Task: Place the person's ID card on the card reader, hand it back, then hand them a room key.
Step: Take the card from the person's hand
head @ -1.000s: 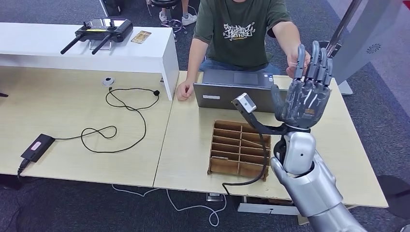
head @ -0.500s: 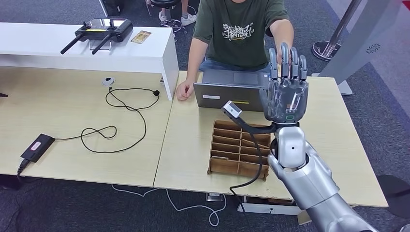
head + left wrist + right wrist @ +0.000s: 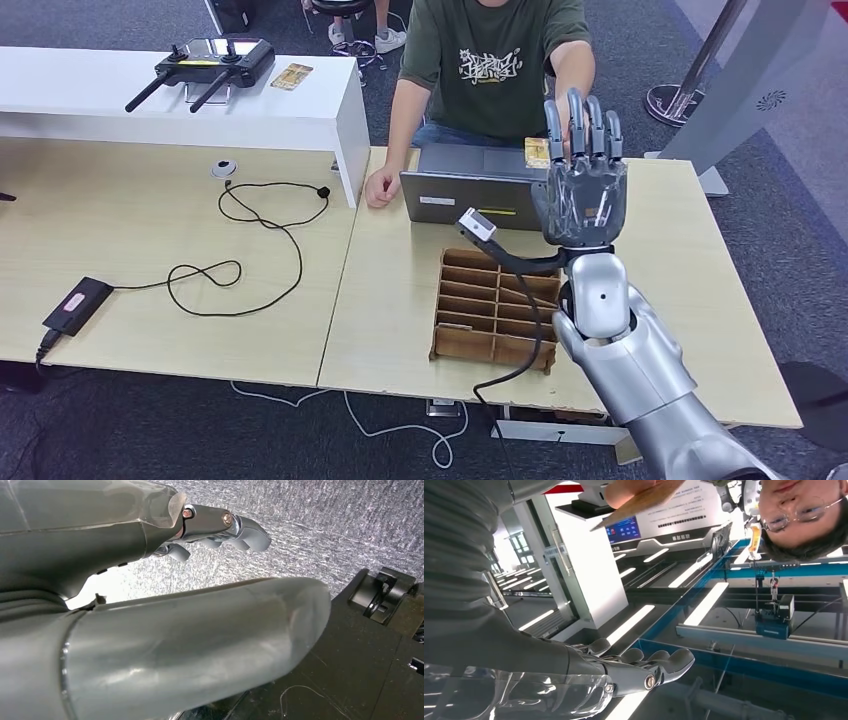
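The right hand's fingers (image 3: 578,125) stand straight up and slightly apart, holding nothing; the right hand (image 3: 582,190) is raised with its back toward the head camera, above the far edge of the one wooden divider tray (image 3: 495,309). Just beyond the fingertips, the person's hand (image 3: 568,140) holds one ID card (image 3: 537,152), tan and partly hidden behind the fingers; whether card and fingers touch cannot be told. In the right wrist view the card (image 3: 639,502) sits pinched in the person's fingers, apart from the robot's fingers.

One laptop (image 3: 480,183) lies just beyond the tray, in front of the person. Left of the tray lie one black cable (image 3: 250,250) and one black power adapter (image 3: 76,304). Far left beyond, one controller (image 3: 205,62) and another card (image 3: 291,76) rest on a white shelf (image 3: 130,95).

The left hand (image 3: 165,595) hangs over grey carpet, fingers loosely extended, holding nothing.
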Available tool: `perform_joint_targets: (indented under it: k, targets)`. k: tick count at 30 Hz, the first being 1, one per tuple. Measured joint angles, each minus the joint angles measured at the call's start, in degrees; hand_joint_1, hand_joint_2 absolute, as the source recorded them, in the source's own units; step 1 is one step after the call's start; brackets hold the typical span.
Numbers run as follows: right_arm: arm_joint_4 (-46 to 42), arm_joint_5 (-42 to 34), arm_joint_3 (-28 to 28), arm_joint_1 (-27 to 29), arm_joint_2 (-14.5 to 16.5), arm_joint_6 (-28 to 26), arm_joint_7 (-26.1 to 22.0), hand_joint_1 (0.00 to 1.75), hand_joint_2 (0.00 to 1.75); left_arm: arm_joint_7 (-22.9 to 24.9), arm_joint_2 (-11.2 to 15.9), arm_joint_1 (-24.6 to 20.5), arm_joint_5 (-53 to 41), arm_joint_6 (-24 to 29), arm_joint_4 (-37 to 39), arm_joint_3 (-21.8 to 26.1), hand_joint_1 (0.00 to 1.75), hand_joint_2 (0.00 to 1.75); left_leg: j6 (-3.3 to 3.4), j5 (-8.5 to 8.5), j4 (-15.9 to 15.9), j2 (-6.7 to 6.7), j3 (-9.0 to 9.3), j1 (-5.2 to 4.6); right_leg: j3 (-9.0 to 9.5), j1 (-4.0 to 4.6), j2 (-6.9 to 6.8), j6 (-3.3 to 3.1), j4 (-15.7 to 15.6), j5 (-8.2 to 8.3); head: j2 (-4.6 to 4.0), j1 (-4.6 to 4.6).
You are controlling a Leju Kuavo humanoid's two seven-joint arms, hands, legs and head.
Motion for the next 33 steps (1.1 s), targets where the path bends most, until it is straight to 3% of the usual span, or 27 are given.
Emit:
perform_joint_targets:
  k: [12, 33]
  targets:
    - [10.9, 0.0, -11.5, -3.1, 5.9, 2.2, -5.5, 0.0, 1.75, 0.0, 0.0, 0.0, 0.6, -0.3, 0.0, -0.1, 0.0, 0.0, 0.0, 0.0, 0.0, 0.0, 0.01, 0.0, 0.0, 0.0, 0.0, 0.0, 0.0, 0.0, 0.0, 0.0]
    - [14.6, 0.0, -16.0, -3.5, 8.2, 2.2, -8.7, 0.0, 1.75, 0.0, 0.2, 0.0, 1.1, -0.6, 0.0, -0.2, 0.0, 0.0, 0.0, 0.0, 0.0, 0.0, 0.01, 0.0, -0.02, 0.0, 0.0, 0.0, 0.0, 0.0, 0.0, -0.01]
